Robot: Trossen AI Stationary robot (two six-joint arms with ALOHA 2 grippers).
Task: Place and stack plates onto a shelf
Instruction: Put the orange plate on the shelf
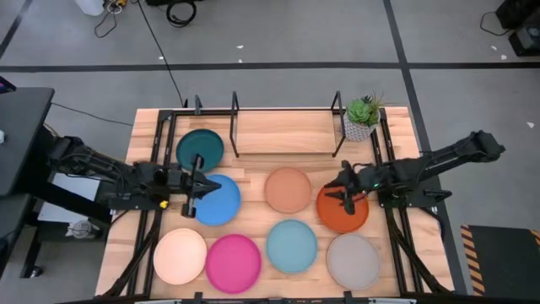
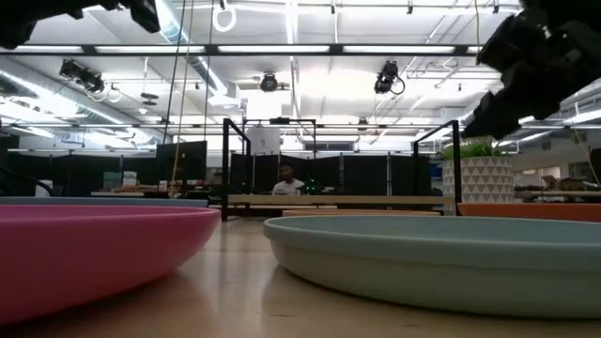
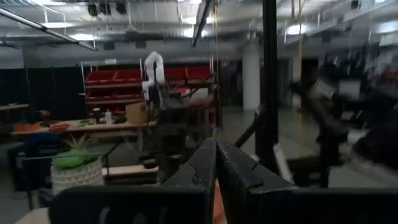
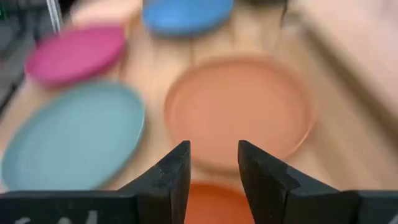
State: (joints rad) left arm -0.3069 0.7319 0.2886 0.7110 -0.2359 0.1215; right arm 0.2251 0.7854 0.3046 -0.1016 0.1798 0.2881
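Observation:
Eight plates lie flat on the wooden table: dark teal [image 1: 200, 149], blue [image 1: 218, 201], tan [image 1: 288, 189], orange [image 1: 343, 213], cream [image 1: 180, 256], magenta [image 1: 234, 262], light blue [image 1: 292, 246] and grey [image 1: 353, 260]. The black rod shelf [image 1: 287, 128] stands along the far edge with nothing on it. My left gripper [image 1: 192, 182] hovers shut between the teal and blue plates; its fingers [image 3: 216, 163] point level across the table. My right gripper [image 4: 213, 167] is open above the orange plate's left rim [image 4: 211, 205], with the tan plate [image 4: 239, 109] ahead of it.
A small potted plant [image 1: 363, 116] stands at the shelf's far right corner. Black rails [image 1: 396, 236] run along both table sides. In the low view the magenta plate [image 2: 94, 244] and the light blue plate [image 2: 441, 258] fill the foreground. A person [image 2: 286, 180] sits far behind the table.

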